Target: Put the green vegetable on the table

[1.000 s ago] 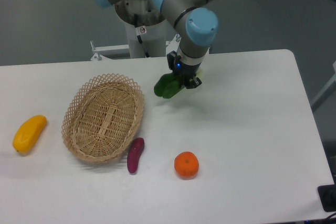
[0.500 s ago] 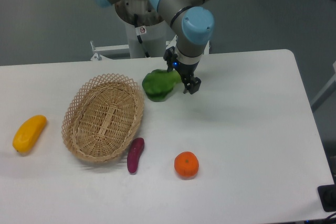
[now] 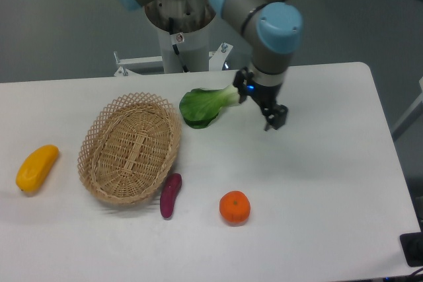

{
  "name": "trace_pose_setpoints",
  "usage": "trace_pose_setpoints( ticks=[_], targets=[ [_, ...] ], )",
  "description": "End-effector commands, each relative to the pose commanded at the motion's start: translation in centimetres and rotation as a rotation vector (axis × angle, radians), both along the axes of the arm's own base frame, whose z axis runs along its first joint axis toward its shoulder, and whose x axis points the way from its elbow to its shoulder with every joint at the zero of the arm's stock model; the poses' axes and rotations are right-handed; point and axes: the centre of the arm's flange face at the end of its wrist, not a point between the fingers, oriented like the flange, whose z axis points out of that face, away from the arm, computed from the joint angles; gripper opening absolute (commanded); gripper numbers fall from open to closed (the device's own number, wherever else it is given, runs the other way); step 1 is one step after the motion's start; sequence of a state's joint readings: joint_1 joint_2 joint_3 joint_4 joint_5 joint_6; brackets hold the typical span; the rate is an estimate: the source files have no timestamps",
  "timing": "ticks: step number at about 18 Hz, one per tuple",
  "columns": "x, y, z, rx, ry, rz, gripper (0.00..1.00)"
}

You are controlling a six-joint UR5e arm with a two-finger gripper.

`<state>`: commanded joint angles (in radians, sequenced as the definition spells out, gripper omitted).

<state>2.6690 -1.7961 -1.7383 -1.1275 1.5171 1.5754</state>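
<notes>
The green vegetable (image 3: 203, 105), a small bok choy with dark green leaves and a pale stalk end, lies on the white table (image 3: 317, 176) just right of the basket's upper end. My gripper (image 3: 263, 109) is to the right of it, near the pale stalk end, apart from the leaves. Its fingers (image 3: 277, 116) stand open and hold nothing.
An oval wicker basket (image 3: 130, 148) sits left of centre. A purple eggplant-like piece (image 3: 170, 195) lies by its lower right edge. An orange (image 3: 234, 207) sits in front. A yellow fruit (image 3: 36, 168) lies at the far left. The robot base (image 3: 178, 37) stands behind the table.
The gripper let go of the green vegetable and moved right, away from it. The vegetable now rests on the table by the basket.
</notes>
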Motion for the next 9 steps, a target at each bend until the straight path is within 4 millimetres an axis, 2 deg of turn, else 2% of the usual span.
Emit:
trace_pose_setpoints(
  ticks=[2,4,9],
  targets=[
    [-1.7,0.3,0.2,0.005,0.010,0.009,1.00],
    [-3.8,-0.4,0.7,0.011,0.022,0.035,1.00],
    [-6.8,-0.2,0.8,0.014,0.037,0.052,1.00]
  ],
)
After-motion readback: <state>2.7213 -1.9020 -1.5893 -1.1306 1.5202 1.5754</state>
